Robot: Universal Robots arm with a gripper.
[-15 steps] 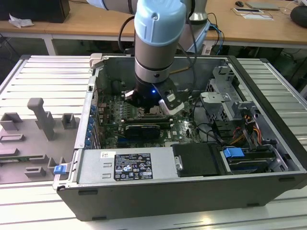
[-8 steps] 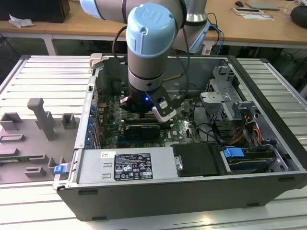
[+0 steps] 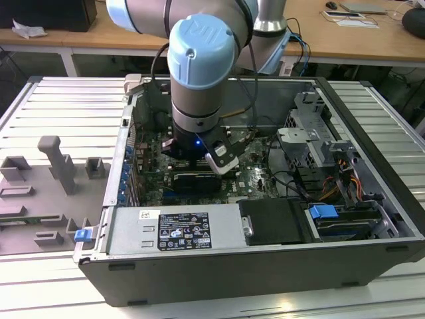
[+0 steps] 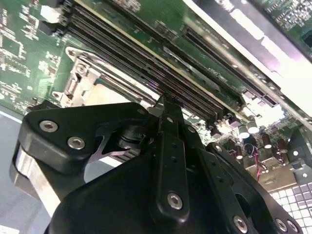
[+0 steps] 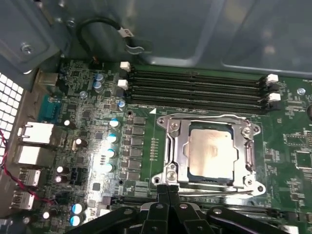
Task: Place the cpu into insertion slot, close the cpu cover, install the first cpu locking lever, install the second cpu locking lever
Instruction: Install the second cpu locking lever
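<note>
The cpu (image 5: pixel 210 151), a silvery-beige square chip, lies in the insertion slot (image 5: pixel 209 178) on the green motherboard. The silver cpu cover (image 5: pixel 176 146) lies flat over it and frames the chip through its window. One thin wire lever (image 5: pixel 209 117) runs along the socket's side by the memory slots. Another lever (image 5: pixel 222 193) runs along the side nearest my fingers. My gripper (image 5: pixel 168 189) is shut, its black fingertips pressed together at the socket's corner, with nothing visible between them. In the second wrist view the gripper (image 4: pixel 163 101) points at the socket's edge, beside the cover (image 4: pixel 78 68). In the exterior view the arm's wrist (image 3: pixel 199 86) reaches down into the open computer case.
Long black memory slots (image 5: pixel 195 87) lie just beyond the socket. The grey case wall (image 5: pixel 204 29) rises behind them. Rear ports (image 5: pixel 31 144) and capacitors (image 5: pixel 113 139) stand to one side. The power supply (image 3: pixel 176 229), a drive cage (image 3: pixel 312 143) and cables crowd the case. A grey fixture tray (image 3: pixel 46 193) sits at the exterior view's left.
</note>
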